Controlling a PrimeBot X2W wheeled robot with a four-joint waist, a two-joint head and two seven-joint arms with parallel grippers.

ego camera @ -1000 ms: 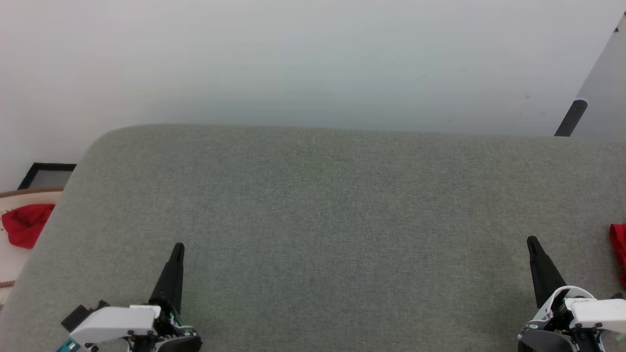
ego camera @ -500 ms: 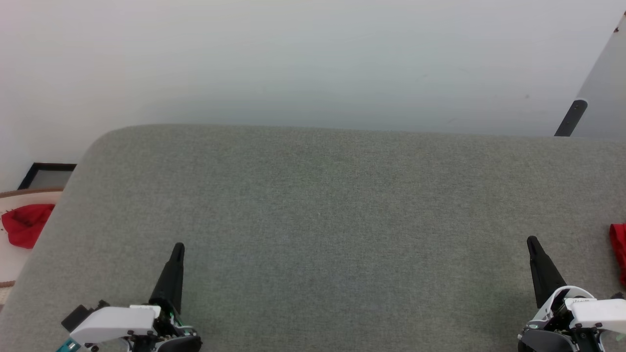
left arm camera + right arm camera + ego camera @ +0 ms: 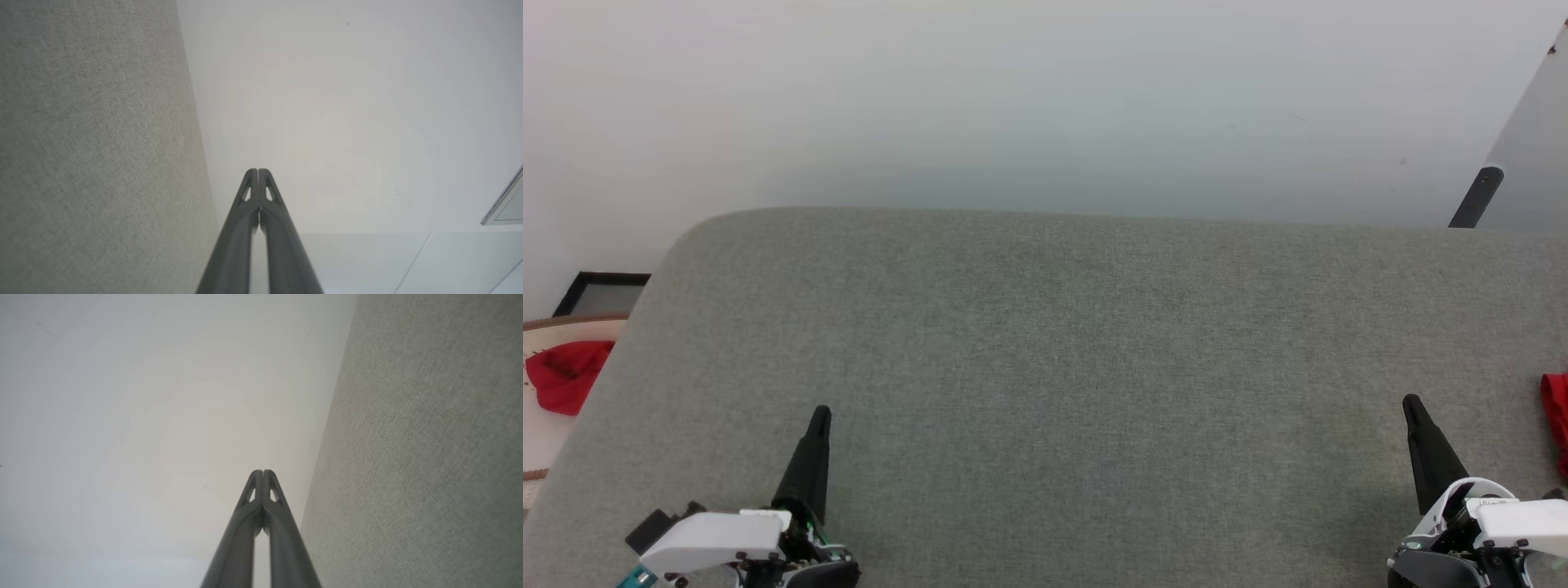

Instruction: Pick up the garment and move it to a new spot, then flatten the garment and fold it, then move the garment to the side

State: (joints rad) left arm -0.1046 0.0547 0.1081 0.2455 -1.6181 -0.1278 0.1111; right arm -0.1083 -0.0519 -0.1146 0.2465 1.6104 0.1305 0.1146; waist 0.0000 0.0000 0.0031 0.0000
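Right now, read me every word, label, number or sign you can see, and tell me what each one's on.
No text here can be read.
Right gripper: a faint dark mark on its white housing, too small to read.
Red fabric at the right edge of the grey table: no lettering on the part that shows.
Red cloth at the left: plain, no text.

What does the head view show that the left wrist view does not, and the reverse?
Head view adds: the right gripper, shut; a red cloth at the picture's left edge; red fabric at its right edge; a black pole. Left wrist view adds: a pale framed panel at its right edge. Both: the left gripper, shut and holding nothing, and the grey fabric surface.
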